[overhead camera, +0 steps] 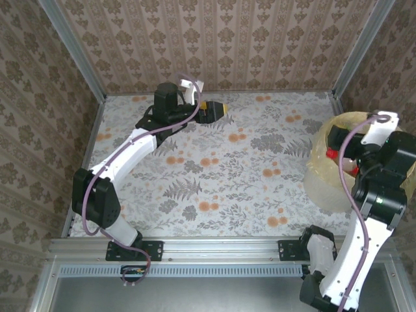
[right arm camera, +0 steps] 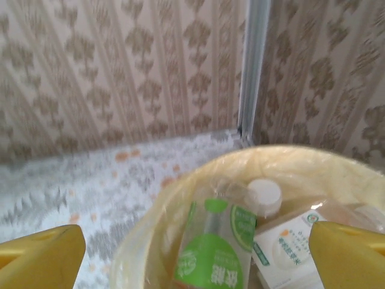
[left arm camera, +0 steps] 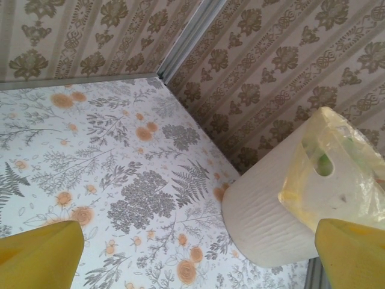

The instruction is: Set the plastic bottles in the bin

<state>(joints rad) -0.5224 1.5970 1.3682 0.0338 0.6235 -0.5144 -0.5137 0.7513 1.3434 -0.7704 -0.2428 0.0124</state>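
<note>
The bin (overhead camera: 323, 188) stands at the table's right edge, lined with a pale yellow bag (left arm camera: 337, 174). My right gripper (right arm camera: 195, 259) hangs open just above its mouth, yellow fingers (right arm camera: 39, 256) wide apart with nothing between them. Inside the bin (right arm camera: 174, 192) lie plastic bottles: one with a green label (right arm camera: 219, 256), one with a white cap (right arm camera: 264, 195), one with a white label (right arm camera: 289, 250). A red cap (overhead camera: 331, 154) shows in the bin from above. My left gripper (overhead camera: 218, 109) is at the far back of the table, open and empty, facing the bin (left arm camera: 264, 217).
Patterned walls close the table at the back and on both sides, with metal corner posts (right arm camera: 252, 72). The floral tabletop (overhead camera: 221, 175) stretches between the two arms. A metal rail (overhead camera: 221, 247) runs along the near edge.
</note>
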